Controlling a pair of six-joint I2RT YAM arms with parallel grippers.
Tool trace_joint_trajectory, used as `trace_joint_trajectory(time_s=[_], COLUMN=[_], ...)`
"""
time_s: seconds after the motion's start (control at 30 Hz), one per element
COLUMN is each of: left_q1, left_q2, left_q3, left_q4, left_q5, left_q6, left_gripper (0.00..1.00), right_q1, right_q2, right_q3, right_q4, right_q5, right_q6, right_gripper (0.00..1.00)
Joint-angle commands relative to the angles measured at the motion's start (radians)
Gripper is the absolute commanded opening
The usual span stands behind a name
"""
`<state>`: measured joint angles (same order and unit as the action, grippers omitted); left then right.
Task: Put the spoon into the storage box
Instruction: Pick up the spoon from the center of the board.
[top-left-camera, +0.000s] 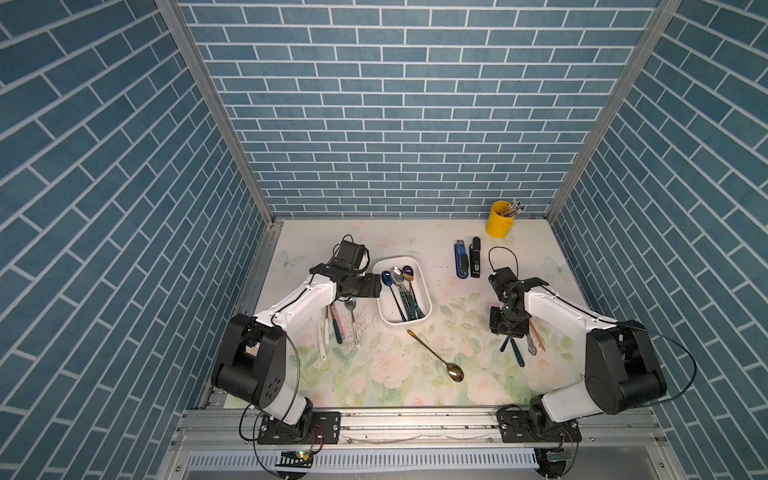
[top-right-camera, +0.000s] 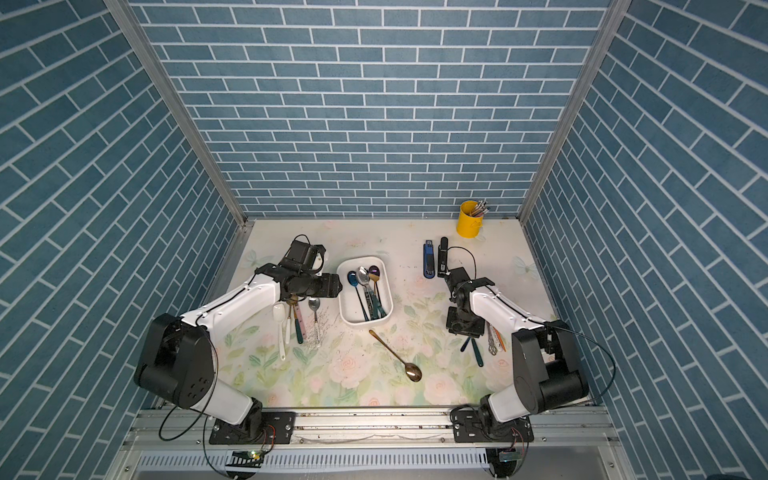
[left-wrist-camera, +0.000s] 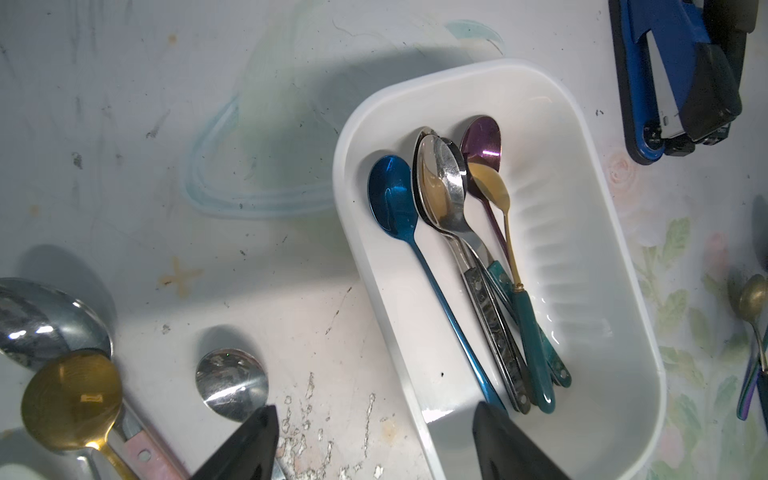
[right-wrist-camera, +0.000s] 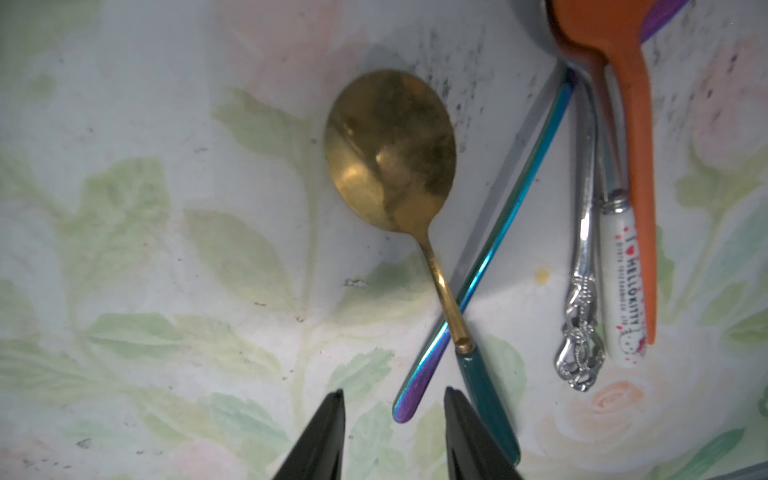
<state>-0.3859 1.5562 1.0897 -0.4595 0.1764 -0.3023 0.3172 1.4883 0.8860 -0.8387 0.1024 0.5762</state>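
The coming move turns on how the teal-handled gold spoon (right-wrist-camera: 399, 187) lies under our right hand (right-wrist-camera: 394, 392). Its long axis runs nearly in line with the hand's reach: the bowl points away and the teal handle comes back toward us. The handle is not centred, though. It passes just beside one finger, while the tip of an iridescent spoon handle (right-wrist-camera: 413, 386) sits in the gap and crosses under the gold neck.

The right hand is parted and grasps nothing. We judge that it needs a small sideways shift before closing, or it may take the wrong handle.

This spoon lies well apart from the storage box (top-left-camera: 419, 282), on the side toward our right arm, so that arm is plainly the nearer one. Our left hand (left-wrist-camera: 375, 407) hangs at the box's opposite wall, spread wide and empty.

A long gold spoon (top-left-camera: 456, 372) lies alone between the box and the front rail, at a slant.

The tabletop is a flat, scuffed floral sheet, and thin metal resting flush on it gives the fingers little to get under. The box already holds several spoons bunched along one wall. The other wall has a bare strip beside it, room enough, we think, for one more laid lengthwise.
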Motion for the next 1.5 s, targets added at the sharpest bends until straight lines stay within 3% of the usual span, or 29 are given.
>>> trace_joint_trajectory(time_s=[0.0, 0.73, 1.03, 1.27, 1.47], left_q1=[-0.001, -0.002, -0.005, -0.004, -0.004], left_q2=[0.0, 0.04, 0.054, 0.072, 0.087], left_q3=[-0.002, 0.055, 0.073, 0.088, 0.1], left_q4=[-0.02, -0.057, -0.071, -0.077, -0.08], left_q5=[-0.004, -0.016, -0.026, -0.025, -0.024], left_q6=[0.005, -0.024, -0.035, -0.035, -0.032], left_gripper=[0.8, 0.79, 0.79, 0.79, 0.79], right_q1=[-0.035, -0.162, -0.162, -0.16, -0.155], right_q2=[-0.024, 0.053, 0.121, 0.121, 0.108], right_q3=[-0.03, -0.062, -0.07, -0.063, -0.065], right_q4=[0.003, 0.028, 0.057, 0.08, 0.087], right_q5=[0.017, -0.046, -0.171, -0.219, -0.238], right_q6=[-0.014, -0.199, -0.268, -0.283, -0.292], right_gripper=[0.43, 0.42, 0.32, 0.22, 0.19])
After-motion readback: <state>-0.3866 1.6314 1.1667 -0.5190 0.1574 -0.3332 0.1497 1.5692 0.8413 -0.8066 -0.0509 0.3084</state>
